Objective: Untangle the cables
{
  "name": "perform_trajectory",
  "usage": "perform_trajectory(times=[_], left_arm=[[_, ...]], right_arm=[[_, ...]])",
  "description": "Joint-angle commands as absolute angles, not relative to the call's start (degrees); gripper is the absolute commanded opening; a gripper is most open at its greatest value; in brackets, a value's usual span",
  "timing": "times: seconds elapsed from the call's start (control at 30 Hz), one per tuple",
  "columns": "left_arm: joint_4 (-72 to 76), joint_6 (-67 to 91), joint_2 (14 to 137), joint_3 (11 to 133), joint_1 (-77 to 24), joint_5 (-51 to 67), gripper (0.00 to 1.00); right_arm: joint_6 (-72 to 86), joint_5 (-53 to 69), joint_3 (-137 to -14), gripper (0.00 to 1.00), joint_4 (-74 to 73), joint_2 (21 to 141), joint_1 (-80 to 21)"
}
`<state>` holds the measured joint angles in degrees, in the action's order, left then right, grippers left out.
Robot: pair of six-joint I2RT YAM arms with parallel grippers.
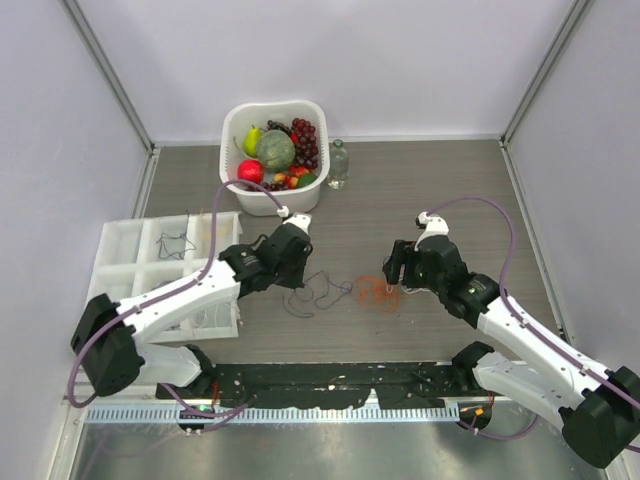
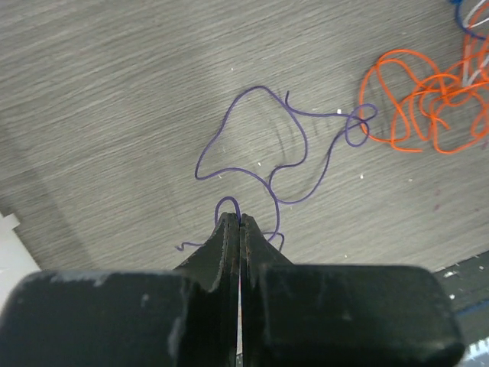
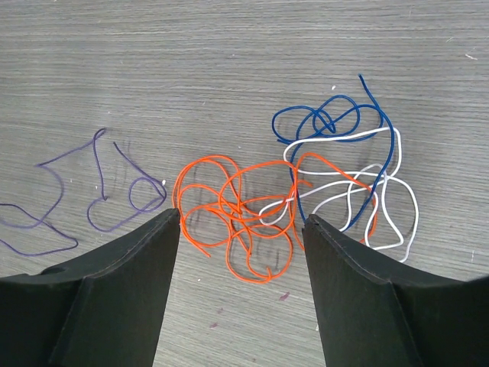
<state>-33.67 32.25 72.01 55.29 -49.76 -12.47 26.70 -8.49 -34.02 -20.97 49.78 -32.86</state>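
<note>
Across the middle of the top view stretches the grey wood-grain table (image 1: 400,190), with the left arm (image 1: 180,295) reaching in from the lower left and the right arm (image 1: 530,335) from the lower right. At the left edge sits a white divided tray (image 1: 125,245), with a thin dark wire (image 1: 175,243) in one of its upper compartments. At upper centre stands a white basket (image 1: 235,120) of fruit (image 1: 275,150), with a small clear bottle (image 1: 338,163) just to its right.

Low in the left wrist view, the left gripper (image 2: 233,222) has its fingers pressed together, pinching a small loop of the purple cable (image 2: 257,87). That cable sprawls up and to the right across the wood. Its far loop reaches the orange cable (image 3: 200,159).

At the bottom of the right wrist view, the right gripper (image 3: 241,215) has its jaws wide apart and grips nothing, the orange bunch showing between its fingertips.

The cables (image 1: 375,290) lie at table centre between the two grippers. Right of the orange one, the blue cable (image 3: 380,111) and white cable (image 3: 412,206) loop over each other, and orange strands cross into both.
</note>
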Motion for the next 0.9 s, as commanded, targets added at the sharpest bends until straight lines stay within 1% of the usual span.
perform_trajectory(times=[0.0,0.03,0.2,0.23,0.27,0.3,0.33,0.37,0.43,0.47,0.5,0.77,0.87], left_arm=[[-27.61,31.02,77.07,57.83,-49.66,-10.91,0.02],[-26.21,30.94,78.30,57.83,-49.66,-9.68,0.04],[-21.37,32.08,84.37,59.50,-49.66,-5.63,0.17],[-20.31,32.34,85.07,59.50,-49.66,-4.58,0.22],[-18.91,32.52,85.60,59.24,-49.66,-4.14,0.28],[-17.68,32.95,85.95,59.06,-49.66,-3.96,0.39],[-16.88,33.22,86.48,59.06,-49.57,-3.61,0.48],[-15.83,33.05,87.35,59.06,-49.66,-2.65,0.55],[-16.08,33.13,89.11,60.02,-49.66,-1.59,0.65],[-16.69,33.05,90.08,60.73,-49.75,-0.89,0.78],[-17.31,33.05,91.13,61.25,-49.83,-0.70,0.83],[-20.03,32.43,98.16,66.00,-53.08,-5.09,0.86],[-22.84,31.64,101.33,68.98,-54.84,-8.60,0.83]], right_arm=[[25.66,-8.96,-33.31,0.71,-18.55,48.17,-32.69],[25.75,-8.96,-33.05,0.71,-18.46,47.99,-32.61],[25.75,-8.70,-32.34,0.71,-17.84,46.58,-32.52],[25.93,-8.61,-32.26,0.71,-17.75,46.50,-32.61],[25.84,-8.61,-32.17,0.71,-17.75,46.49,-32.61],[25.84,-8.53,-32.17,0.71,-17.67,46.32,-32.61],[25.93,-8.53,-32.17,0.71,-17.75,46.23,-32.61],[25.84,-8.26,-32.08,0.71,-17.67,46.23,-32.61],[25.84,-8.26,-31.99,0.71,-17.49,45.97,-32.61],[25.75,-8.17,-31.82,0.71,-17.49,45.97,-32.61],[25.75,-8.17,-31.90,0.71,-17.49,45.71,-32.61],[25.75,-8.00,-31.55,0.71,-17.14,44.83,-32.61],[25.84,-7.82,-31.46,0.71,-17.14,44.65,-32.61]])
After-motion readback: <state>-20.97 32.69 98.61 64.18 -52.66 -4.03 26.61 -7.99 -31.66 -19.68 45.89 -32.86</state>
